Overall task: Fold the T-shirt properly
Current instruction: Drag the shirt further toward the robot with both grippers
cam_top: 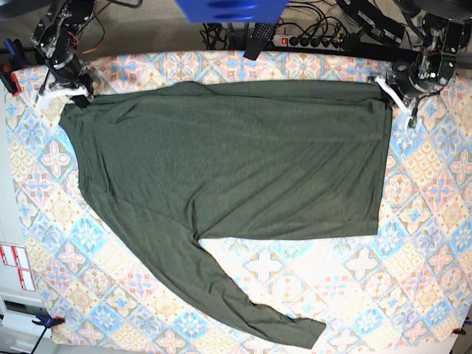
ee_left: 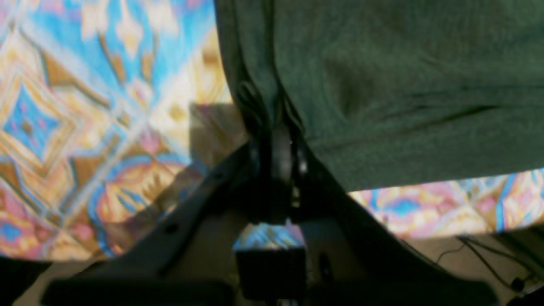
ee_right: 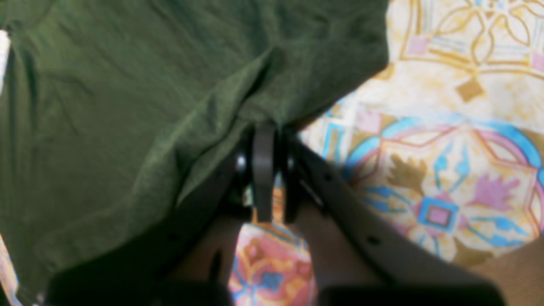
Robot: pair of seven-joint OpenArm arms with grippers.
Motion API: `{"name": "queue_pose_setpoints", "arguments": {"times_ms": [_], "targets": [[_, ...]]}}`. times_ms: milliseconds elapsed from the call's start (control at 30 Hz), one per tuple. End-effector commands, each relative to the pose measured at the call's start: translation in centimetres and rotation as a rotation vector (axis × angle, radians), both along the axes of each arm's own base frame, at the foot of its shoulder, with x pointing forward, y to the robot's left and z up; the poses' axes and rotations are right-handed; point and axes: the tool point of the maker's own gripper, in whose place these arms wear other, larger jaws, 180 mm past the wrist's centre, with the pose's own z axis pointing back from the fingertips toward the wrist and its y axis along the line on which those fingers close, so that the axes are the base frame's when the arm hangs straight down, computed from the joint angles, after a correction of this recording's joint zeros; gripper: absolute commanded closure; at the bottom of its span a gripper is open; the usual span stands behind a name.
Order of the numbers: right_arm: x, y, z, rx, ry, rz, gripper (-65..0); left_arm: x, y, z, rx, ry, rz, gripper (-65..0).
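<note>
The T-shirt (cam_top: 236, 158) is a plain dark olive-green long-sleeved knit with no print. It lies spread across the upper half of the patterned worktop, turned sideways, its straight hem edge running down the right side of the base view. Its top edge is stretched taut between the two upper corners, each one pinched and lifted slightly. One long sleeve (cam_top: 221, 291) trails diagonally toward the bottom, its cuff near the lower edge. Soft wrinkles cross the body.
</note>
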Motion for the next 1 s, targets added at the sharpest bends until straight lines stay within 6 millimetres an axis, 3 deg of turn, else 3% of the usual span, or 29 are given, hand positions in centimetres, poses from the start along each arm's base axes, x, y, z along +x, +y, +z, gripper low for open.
{"name": "queue_pose_setpoints", "arguments": {"times_ms": [0, 233, 500, 667, 800, 867, 967], "targets": [[-0.2, -0.8, 0.7, -0.022, -0.017, -0.003, -2.0, 1.0, 1.3, 1.5, 0.031, -0.048, 0.002, 0.0], [-1.3, -0.8, 0.4, -0.017, 0.002, -0.008, -2.0, -0.4, 3.9, 2.2, 0.081, -0.024, 0.02, 0.0], [-2.0, -1.3, 0.4, -0.024, 0.012, -0.023, -2.4, -0.4, 4.1, 2.3, 0.09, -0.022, 0.011, 0.0], [-2.9, -1.0, 0.0, -0.007, 0.048, -0.011, -11.7, -0.4, 4.0, 2.2, 0.088, -0.018, 0.015, -0.6], [-3.0, -1.0, 0.0, -0.007, 0.049, -0.012, -18.2, -0.6, 3.5, 1.9, 0.073, -0.019, 0.032, -7.3], [-3.0, -1.1, 0.0, -0.01, 0.046, -0.015, -18.4, -0.6, 3.5, 1.8, 0.071, -0.019, 0.033, -13.2], [-3.7, -3.0, 0.7, -0.037, 0.041, -0.068, -18.4, -0.8, 3.4, 1.8, 0.066, -0.016, 0.038, -21.5]]}}
